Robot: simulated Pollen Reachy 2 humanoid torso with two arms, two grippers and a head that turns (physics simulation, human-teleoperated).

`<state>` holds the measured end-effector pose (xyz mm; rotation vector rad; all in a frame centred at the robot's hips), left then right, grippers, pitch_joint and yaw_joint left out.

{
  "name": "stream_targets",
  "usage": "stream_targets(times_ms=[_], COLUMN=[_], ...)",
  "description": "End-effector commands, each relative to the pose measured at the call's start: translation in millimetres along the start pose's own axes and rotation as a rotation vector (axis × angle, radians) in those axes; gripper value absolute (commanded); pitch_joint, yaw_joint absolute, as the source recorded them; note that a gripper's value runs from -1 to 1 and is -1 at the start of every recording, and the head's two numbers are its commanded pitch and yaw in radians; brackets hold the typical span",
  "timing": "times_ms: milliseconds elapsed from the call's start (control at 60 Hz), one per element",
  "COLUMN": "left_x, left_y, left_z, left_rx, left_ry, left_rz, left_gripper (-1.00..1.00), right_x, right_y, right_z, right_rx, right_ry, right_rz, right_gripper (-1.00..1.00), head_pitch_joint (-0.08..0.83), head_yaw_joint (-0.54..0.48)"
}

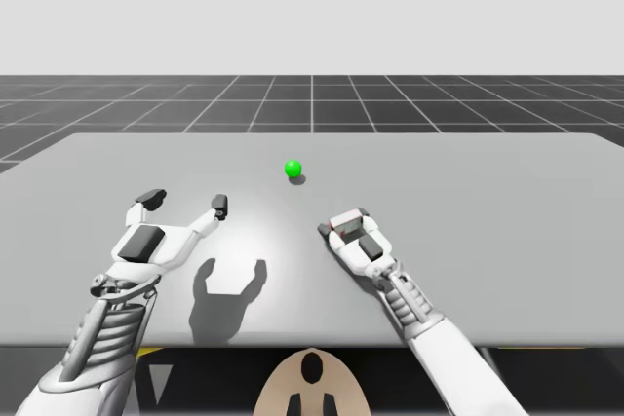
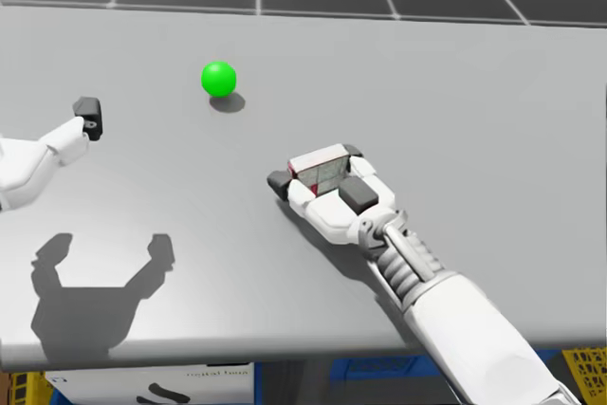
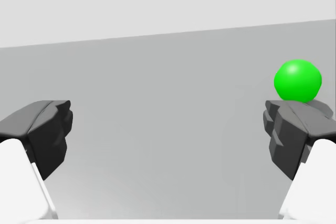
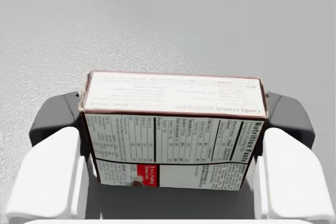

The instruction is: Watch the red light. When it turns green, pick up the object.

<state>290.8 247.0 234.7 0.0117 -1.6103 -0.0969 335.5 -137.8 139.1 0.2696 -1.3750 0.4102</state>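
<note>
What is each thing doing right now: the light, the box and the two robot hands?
light: green, sitting on the table.
red and white box: gripped from both sides.
right gripper: shut on the box.
left gripper: open, holding nothing.

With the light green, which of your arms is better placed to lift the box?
Right. My right gripper is shut on the small white box, with a finger against each of its sides. My left gripper hangs open near the green light, apart from the box.
</note>
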Motion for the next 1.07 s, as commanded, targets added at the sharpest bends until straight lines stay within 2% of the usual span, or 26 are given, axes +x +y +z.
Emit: stream_targets(times_ms=[17,100,350,517,717,917,983,1067], left_x=[-0.1,-0.1,-0.1,-0.1,0.9,1.9,2.0,2.1], left_y=[-0.7,-0.9,-1.9,-2.7,-2.8,-2.4,-2.5,-2.5], left_z=[-0.1,-0.1,0.6,1.3,1.3,1.7,1.8,1.8], left_rx=[-0.001,0.0,-0.001,-0.002,0.001,0.004,0.004,0.004], left_ry=[0.0,0.0,0.0,-0.001,-0.001,-0.005,-0.005,-0.005], left_rz=[-0.001,-0.002,-0.003,-0.002,0.003,0.007,0.007,0.008], left_gripper=[-1.0,-1.0,-1.0,-1.0,-1.0,-1.0,-1.0,-1.0], right_x=[-1.2,-3.5,-4.0,4.4,55.9,131.6,154.5,185.5], right_y=[21.9,22.2,22.9,23.9,26.2,26.2,24.8,22.8], right_z=[-5.3,-4.9,-3.8,0.7,17.9,44.0,53.1,68.2], right_rx=[0.024,0.026,0.033,0.031,0.021,-0.021,-0.033,-0.056], right_ry=[-0.02,-0.017,-0.016,-0.036,-0.167,-0.379,-0.433,-0.518], right_rz=[-0.056,-0.048,-0.047,-0.05,-0.035,0.073,0.082,0.113], right_gripper=[1.0,1.0,0.99,0.99,1.0,1.0,1.0,0.99], head_pitch_joint=[0.627,0.586,0.35,0.307,0.288,0.281,0.278,0.275], head_yaw_joint=[-0.1,-0.1,-0.13,-0.13,-0.13,-0.14,-0.14,-0.14])
